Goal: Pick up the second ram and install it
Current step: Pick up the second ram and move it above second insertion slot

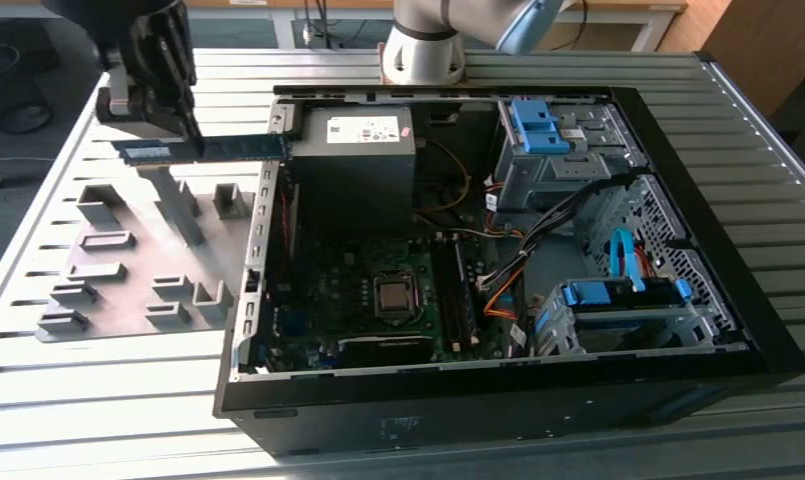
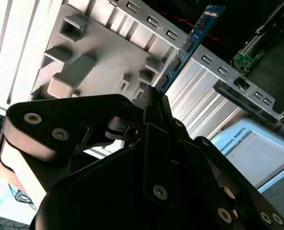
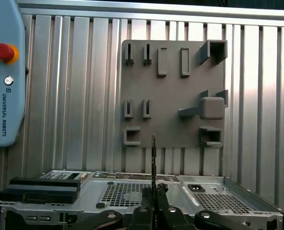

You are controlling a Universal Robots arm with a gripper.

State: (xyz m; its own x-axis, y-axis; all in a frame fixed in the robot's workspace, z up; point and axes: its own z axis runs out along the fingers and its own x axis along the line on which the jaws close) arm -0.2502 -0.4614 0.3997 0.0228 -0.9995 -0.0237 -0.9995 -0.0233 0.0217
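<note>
The second ram (image 1: 215, 147) is a long thin blue-green stick that hangs level in the air, above the grey holder plate (image 1: 122, 262) and beside the case's wall on the exterior view's left. My gripper (image 1: 173, 138) is shut on it near its middle. In the second wrist view the ram (image 2: 186, 44) sticks out from between the black fingers (image 2: 147, 103) toward the case rim. In the first wrist view the ram (image 3: 153, 155) shows edge-on, rising from my gripper (image 3: 154, 195).
The open computer case (image 1: 722, 340) lies on the slatted metal table (image 1: 109, 410). Inside it are the motherboard (image 1: 375, 300), its long black memory slots (image 1: 461, 290), a power supply (image 1: 355, 140) and blue drive cages (image 1: 622, 295). A teach pendant (image 3: 5, 72) lies beside the plate.
</note>
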